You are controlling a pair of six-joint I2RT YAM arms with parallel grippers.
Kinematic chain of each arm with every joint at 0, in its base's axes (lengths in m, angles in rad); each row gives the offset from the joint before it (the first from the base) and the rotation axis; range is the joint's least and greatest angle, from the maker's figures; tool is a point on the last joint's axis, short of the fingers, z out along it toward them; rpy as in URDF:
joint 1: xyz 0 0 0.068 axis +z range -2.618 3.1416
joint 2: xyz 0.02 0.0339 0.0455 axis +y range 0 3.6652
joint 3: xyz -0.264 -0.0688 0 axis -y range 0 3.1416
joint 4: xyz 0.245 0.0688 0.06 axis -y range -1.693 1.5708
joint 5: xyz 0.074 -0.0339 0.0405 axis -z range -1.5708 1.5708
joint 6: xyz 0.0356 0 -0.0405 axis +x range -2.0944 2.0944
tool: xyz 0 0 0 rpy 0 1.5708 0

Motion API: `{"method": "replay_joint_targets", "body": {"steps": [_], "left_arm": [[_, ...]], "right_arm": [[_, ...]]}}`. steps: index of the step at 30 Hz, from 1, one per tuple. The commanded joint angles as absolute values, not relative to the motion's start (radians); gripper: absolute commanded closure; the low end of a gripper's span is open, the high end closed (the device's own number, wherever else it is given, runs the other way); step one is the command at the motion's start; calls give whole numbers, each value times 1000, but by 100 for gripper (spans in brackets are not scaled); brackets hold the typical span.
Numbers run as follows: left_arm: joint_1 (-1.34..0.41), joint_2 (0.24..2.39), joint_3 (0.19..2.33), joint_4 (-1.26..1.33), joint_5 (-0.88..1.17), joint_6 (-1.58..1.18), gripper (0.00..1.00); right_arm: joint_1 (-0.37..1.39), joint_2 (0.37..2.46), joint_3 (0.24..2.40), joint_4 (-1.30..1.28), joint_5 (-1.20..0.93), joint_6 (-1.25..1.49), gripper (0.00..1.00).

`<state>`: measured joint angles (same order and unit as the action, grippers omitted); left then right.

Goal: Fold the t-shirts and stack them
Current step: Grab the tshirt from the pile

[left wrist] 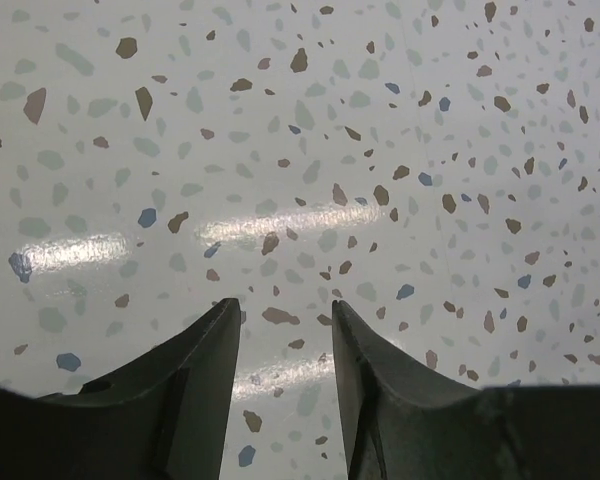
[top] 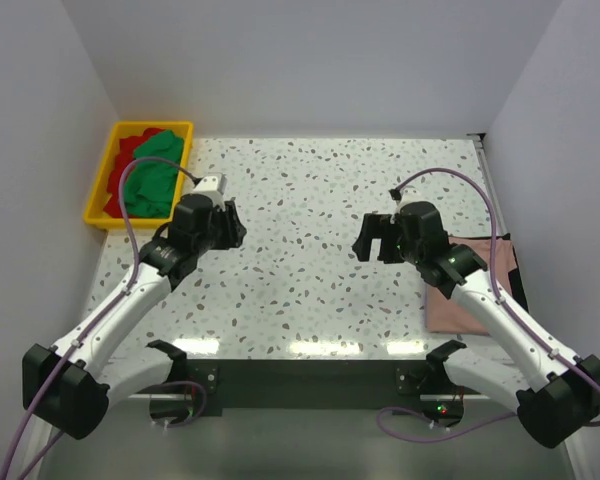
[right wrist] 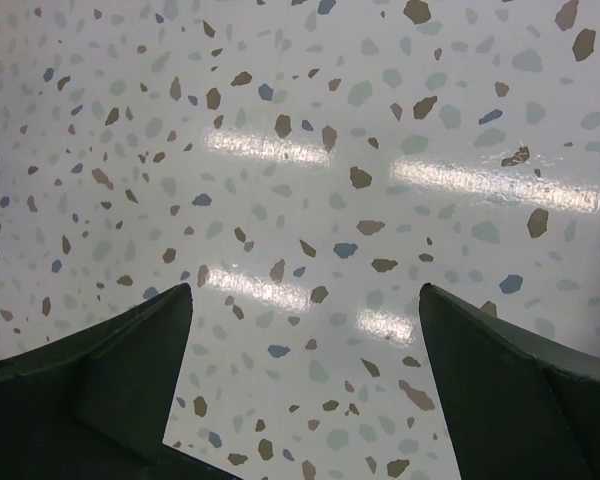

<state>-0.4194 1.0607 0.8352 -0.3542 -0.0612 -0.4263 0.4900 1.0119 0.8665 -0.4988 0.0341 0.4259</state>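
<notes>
The big speckled surface [top: 300, 200] has a pink t-shirt [top: 442, 310] lying at its right edge, partly under the right arm. A yellow tray [top: 150, 125] in the far left corner holds a green t-shirt [top: 152, 175] on top of red t-shirts [top: 128, 150]. The left fingers [left wrist: 205, 380] are a little apart and the right fingers [right wrist: 130, 360] are wide apart, both holding nothing.

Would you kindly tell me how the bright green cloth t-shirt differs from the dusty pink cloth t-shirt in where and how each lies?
The bright green cloth t-shirt sits in the yellow plastic tray at the far left, on top of red cloth. The dusty pink cloth t-shirt lies on the speckled table at the near right. The green one is bunched into a heap, whereas the pink one lies flat. Both lie free, with nothing gripping them.
</notes>
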Motion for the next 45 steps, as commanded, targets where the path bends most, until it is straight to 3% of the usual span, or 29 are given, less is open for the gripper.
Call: {"method": "replay_joint_targets", "body": {"steps": [1, 8, 14, 18, 30, 36, 39, 40, 43, 45], "left_arm": [[-419, 1078, 870, -316, -106, -437, 53], [-365, 1253, 1034, -368, -229, -483, 35], [-95, 1464, 1262, -396, -193, -566, 22], [72, 1618, 1350, -380, -207, -610, 21], [202, 2097, 1713, -431, -356, -611, 27], [227, 2203, 1799, -435, -321, -598, 39], [227, 2200, 1801, -431, -304, -591, 55], [227, 2191, 1793, -416, -301, -589, 67], [227, 2142, 1795, -419, -275, -584, 87], [229, 2114, 1796, -420, -259, -583, 93]], "right_arm": [[489, 992, 870, -460, 3, 405, 1], [488, 1002, 867, -465, -46, 405, 1], [488, 997, 861, -460, -72, 411, 1], [488, 1014, 862, -465, -94, 411, 1], [489, 1011, 862, -480, -103, 407, 1], [489, 1023, 861, -474, -118, 405, 1], [489, 1023, 861, -474, -117, 405, 1], [488, 1023, 861, -471, -115, 405, 1], [489, 1026, 862, -471, -118, 406, 1], [488, 1028, 864, -471, -118, 407, 1]]}}
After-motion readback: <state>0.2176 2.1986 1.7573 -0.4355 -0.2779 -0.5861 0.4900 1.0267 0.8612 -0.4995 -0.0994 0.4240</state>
